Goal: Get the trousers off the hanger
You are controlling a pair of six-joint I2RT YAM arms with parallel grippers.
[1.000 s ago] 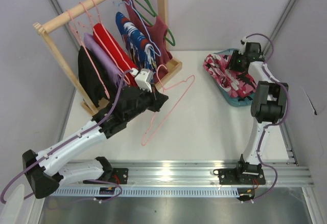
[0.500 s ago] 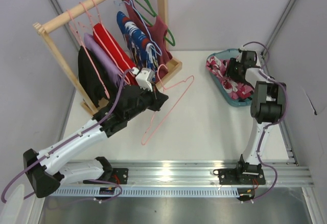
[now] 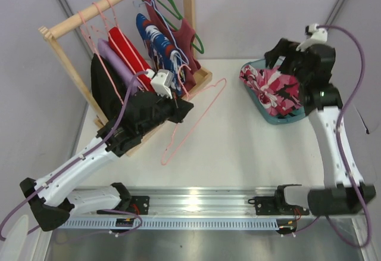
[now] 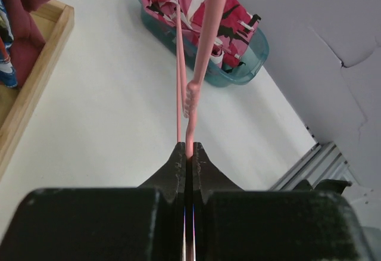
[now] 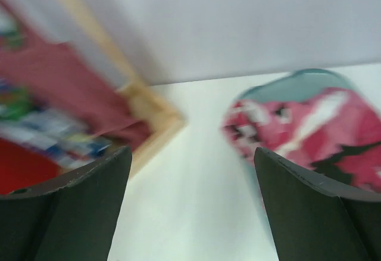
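The trousers, bright pink with red, white and black patches, lie bunched in a teal tub at the right of the table. They also show in the left wrist view and, blurred, in the right wrist view. My right gripper hangs open above the tub, with nothing between its fingers. The bare pale-pink hanger slants over the middle of the table. My left gripper is shut on the hanger's wire, which runs out from the jaws.
A wooden rack stands at the back left with several garments on hangers, among them a green hanger. Its wooden base reaches toward the table's middle. The teal tub sits near the right wall.
My right gripper has lifted up and away from the tub and opened wide, leaving the trousers in it. My left gripper, holding the hanger, has risen slightly.
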